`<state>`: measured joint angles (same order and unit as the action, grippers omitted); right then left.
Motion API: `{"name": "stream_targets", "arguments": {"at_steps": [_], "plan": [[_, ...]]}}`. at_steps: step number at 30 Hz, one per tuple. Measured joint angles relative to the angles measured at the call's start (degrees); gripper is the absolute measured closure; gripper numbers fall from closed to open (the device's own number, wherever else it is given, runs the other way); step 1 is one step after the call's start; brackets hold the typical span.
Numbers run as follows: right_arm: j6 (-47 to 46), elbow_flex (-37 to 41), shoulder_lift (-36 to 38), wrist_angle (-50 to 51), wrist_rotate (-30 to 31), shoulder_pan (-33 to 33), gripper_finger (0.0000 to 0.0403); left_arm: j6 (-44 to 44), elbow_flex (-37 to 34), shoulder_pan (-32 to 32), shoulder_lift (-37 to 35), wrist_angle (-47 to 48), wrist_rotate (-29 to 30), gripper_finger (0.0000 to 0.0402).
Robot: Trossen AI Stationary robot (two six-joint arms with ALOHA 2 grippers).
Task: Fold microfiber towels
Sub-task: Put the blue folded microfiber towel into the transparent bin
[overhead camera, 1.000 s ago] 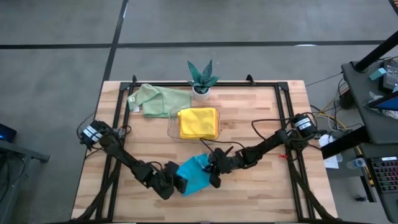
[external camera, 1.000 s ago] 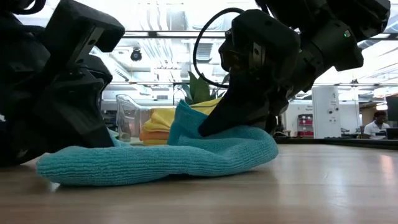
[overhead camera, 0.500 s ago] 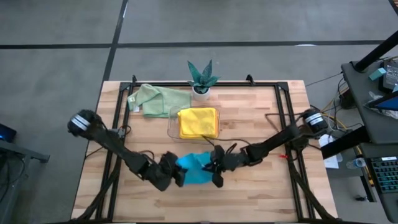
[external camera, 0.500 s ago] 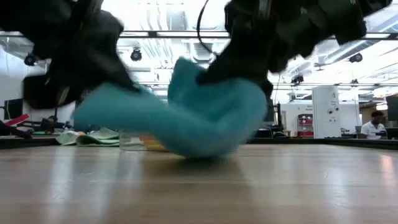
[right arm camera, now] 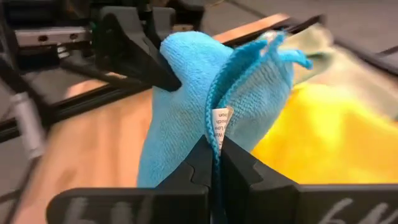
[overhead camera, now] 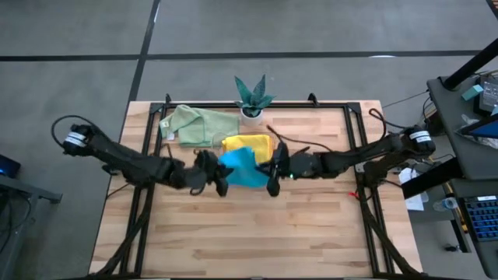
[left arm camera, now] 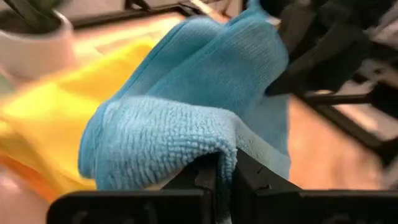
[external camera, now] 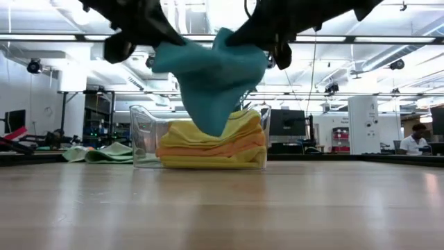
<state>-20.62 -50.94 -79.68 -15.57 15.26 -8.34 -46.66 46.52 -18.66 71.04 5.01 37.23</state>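
High view: left gripper (overhead camera: 221, 180) and right gripper (overhead camera: 271, 176), both clamped shut on the folded teal-blue microfiber towel (overhead camera: 241, 166); towel suspended over the clear plastic tray's (external camera: 142, 132) near edge, above stacked yellow towels (overhead camera: 247, 143).

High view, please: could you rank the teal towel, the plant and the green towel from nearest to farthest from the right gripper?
1. Teal towel, held in the right gripper.
2. Plant, at the table's far edge.
3. Green towel, far-left.
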Motion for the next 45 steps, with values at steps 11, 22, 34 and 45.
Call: {"name": "stream_targets", "arguments": {"at_steps": [11,22,34,45], "plan": [[5.1,-3.1,1.1,1.6,1.5,9.1,0.0394,17.2,2.1,18.2,-4.0,2.1,-15.7,0.0401],[9.8,-11.6,0.8,13.1,1.0,11.8,0.0394,26.2,3.9,25.4,-5.0,2.1,-24.8,0.0402],[-3.0,-0.3,-0.9,9.8,0.6,11.7,0.0394,17.2,-5.8,25.4,2.4,2.4,-24.9,0.0402],[-6.9,0.4,-2.1,11.7,-1.2,11.6,0.0369,17.1,-4.9,25.4,5.7,3.2,-27.2,0.0312]]}}
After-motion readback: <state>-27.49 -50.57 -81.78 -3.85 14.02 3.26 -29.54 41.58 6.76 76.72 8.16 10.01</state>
